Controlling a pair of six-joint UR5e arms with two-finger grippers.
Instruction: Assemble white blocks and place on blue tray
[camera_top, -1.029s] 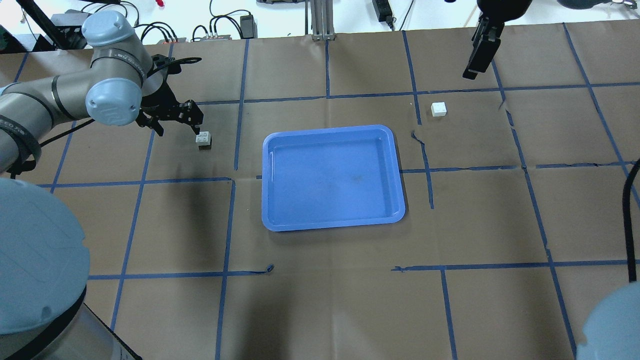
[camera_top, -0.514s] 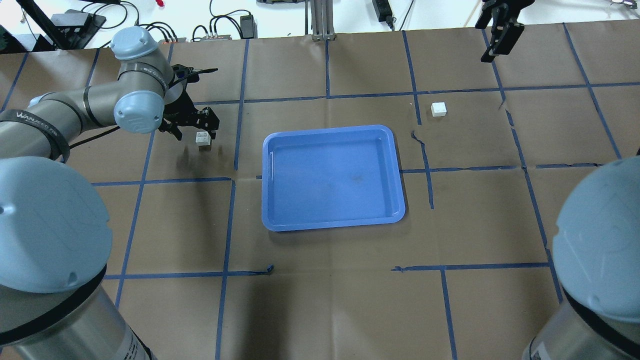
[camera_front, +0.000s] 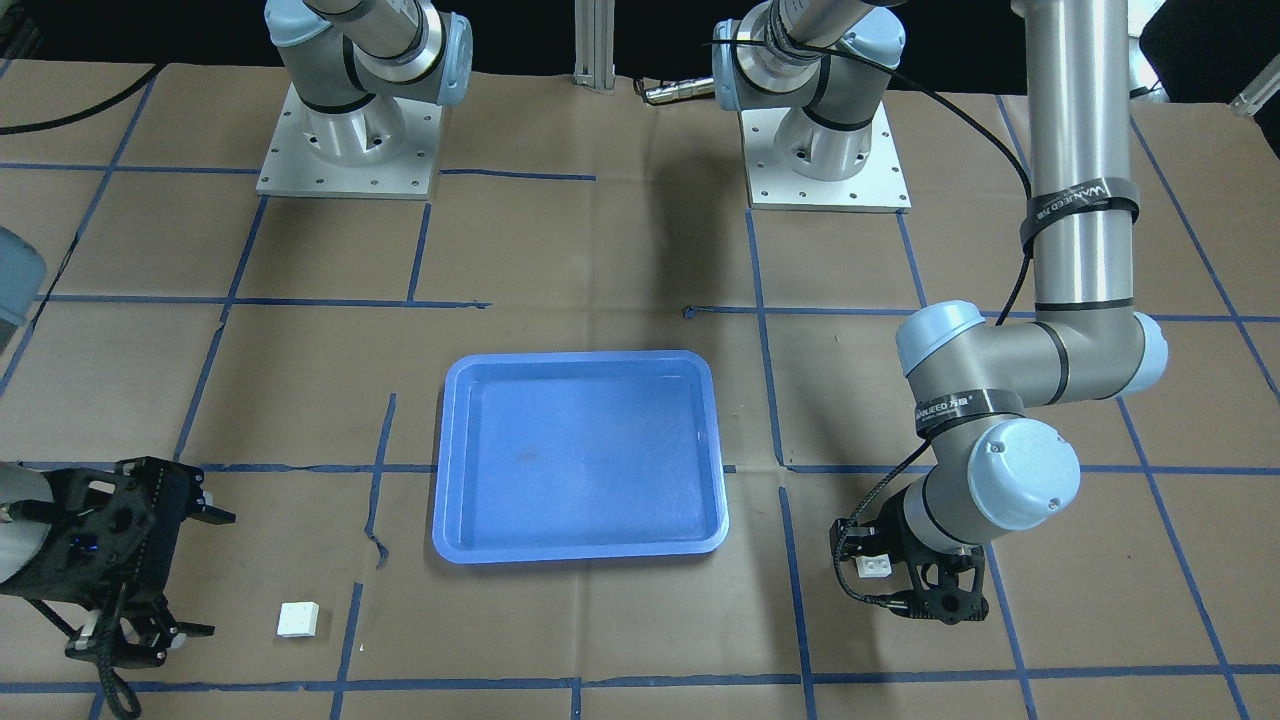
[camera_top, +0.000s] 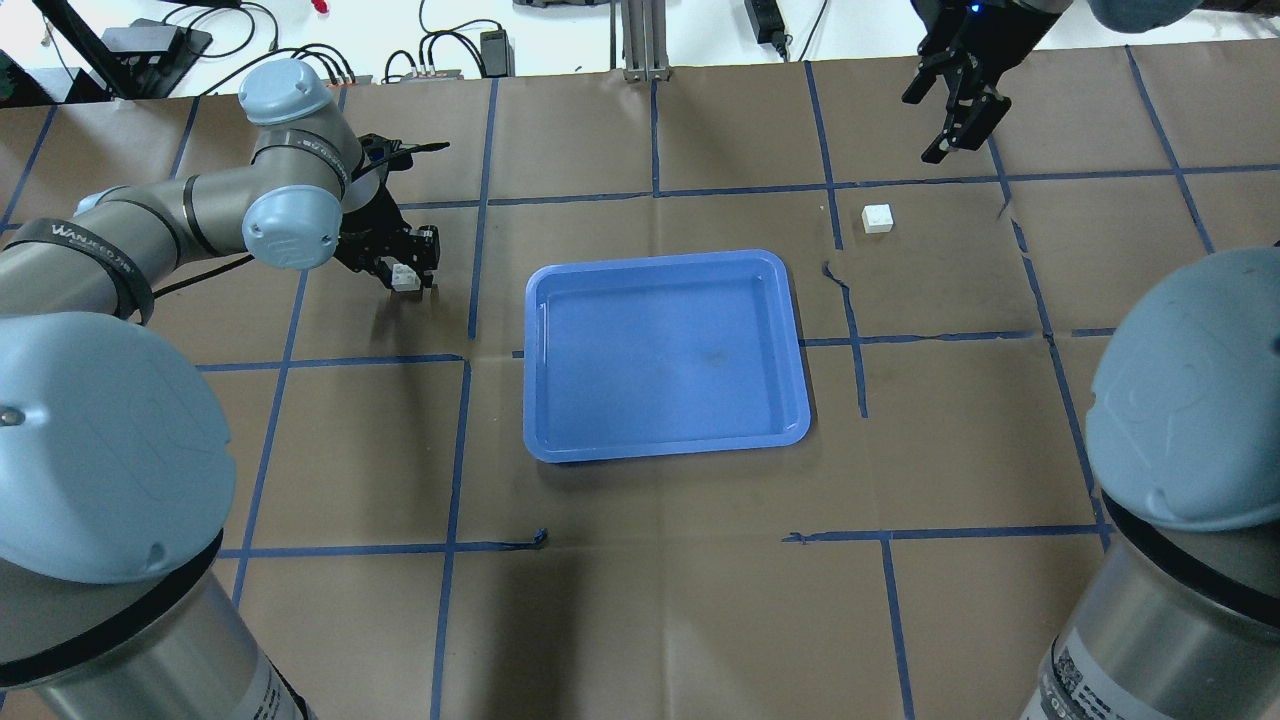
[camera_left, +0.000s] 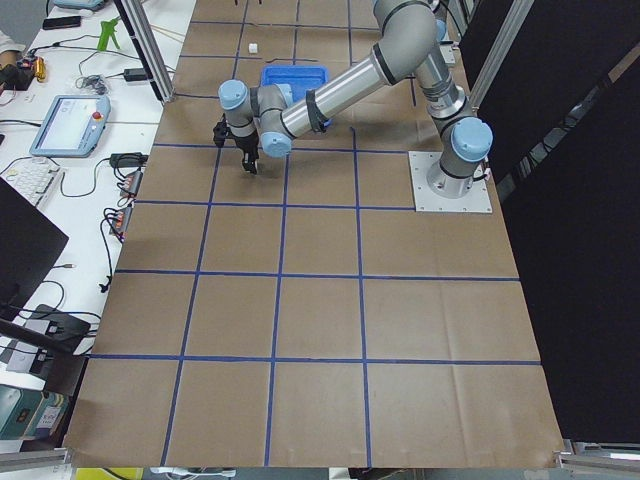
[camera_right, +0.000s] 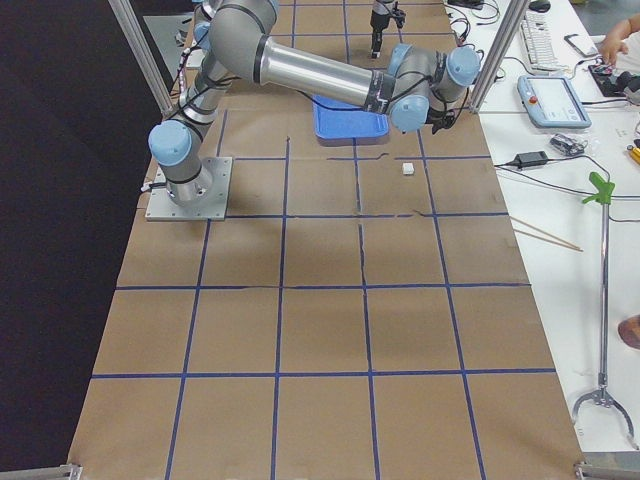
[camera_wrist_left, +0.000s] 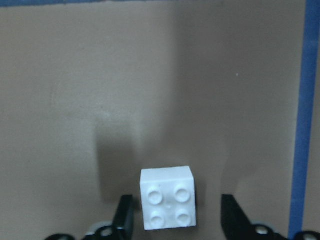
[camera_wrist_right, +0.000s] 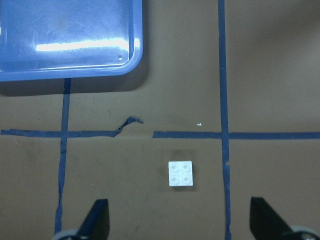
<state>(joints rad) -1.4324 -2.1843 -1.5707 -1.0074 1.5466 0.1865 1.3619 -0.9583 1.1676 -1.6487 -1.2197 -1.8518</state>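
Note:
One white block (camera_top: 405, 279) sits studs up on the brown paper, left of the blue tray (camera_top: 660, 258). My left gripper (camera_top: 404, 268) is low over it and open. In the left wrist view the block (camera_wrist_left: 167, 197) lies between the two fingers (camera_wrist_left: 125, 216) with a gap on each side. It also shows in the front view (camera_front: 873, 566). The other white block (camera_top: 877, 218) lies studs up beyond the tray's far right corner. My right gripper (camera_top: 950, 130) hangs open above and beyond it. The right wrist view shows this block (camera_wrist_right: 180, 173) and the tray's rim (camera_wrist_right: 75, 75).
Blue tape lines (camera_top: 480, 200) grid the brown paper. The tray holds nothing. Torn tape curls (camera_top: 835, 275) lie between the tray and the right block. Cables and power supplies (camera_top: 440, 55) sit past the table's far edge. Both arm bases (camera_front: 345, 140) stand at the robot's side.
My left gripper moved right and down, from beside the left block to straddling it. My right gripper drew back toward the far edge, then came forward again toward the right block.

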